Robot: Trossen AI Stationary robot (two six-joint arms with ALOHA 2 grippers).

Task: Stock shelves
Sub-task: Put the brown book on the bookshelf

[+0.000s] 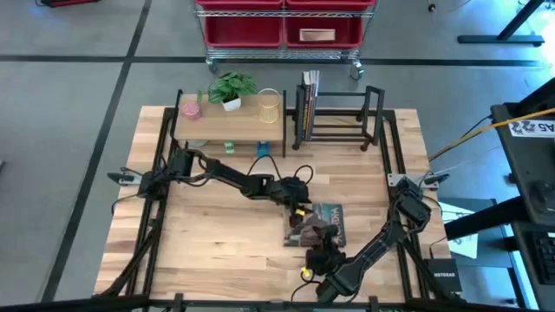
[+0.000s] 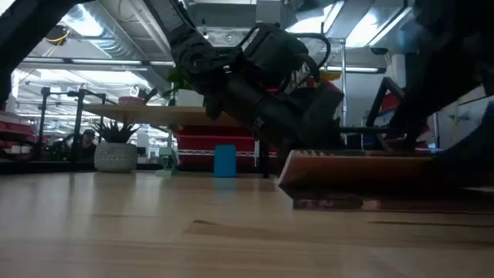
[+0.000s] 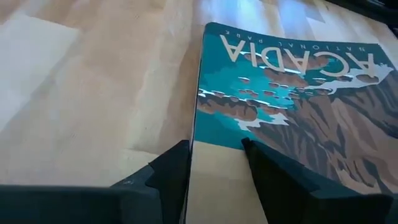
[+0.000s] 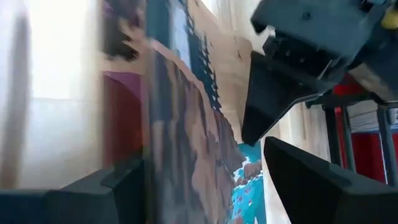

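Observation:
A book with a teal "Acadia" cover [image 1: 318, 224] is at the table's middle near part. In the low view its left end [image 2: 297, 168] stands a little above the tabletop. My left gripper [image 1: 299, 204] reaches in from the left and is partly open at the book's far-left corner. My right gripper [image 1: 323, 253] is at the book's near edge, open wide, with the cover [image 4: 186, 124] between its fingers. The wood-topped shelf [image 1: 230, 121] and the black book rack [image 1: 338, 117] stand at the far side. My left gripper has the book's edge near a corner [image 3: 198, 134] between its fingers: one finger [image 3: 270, 171] lies on the cover, the other [image 3: 171, 168] just outside the edge. The fingers come slanting down from the table's far left. That end of the book is raised. I cannot tell whether my right gripper touches the book.
The wood-topped shelf carries a potted plant [image 1: 231, 89], a pink cup [image 1: 191, 108] and a yellow glass [image 1: 270, 106]. Books stand at the rack's left end [image 1: 309, 95]. A cart with red bins [image 1: 282, 30] is beyond the table. Bare wood lies at the near left.

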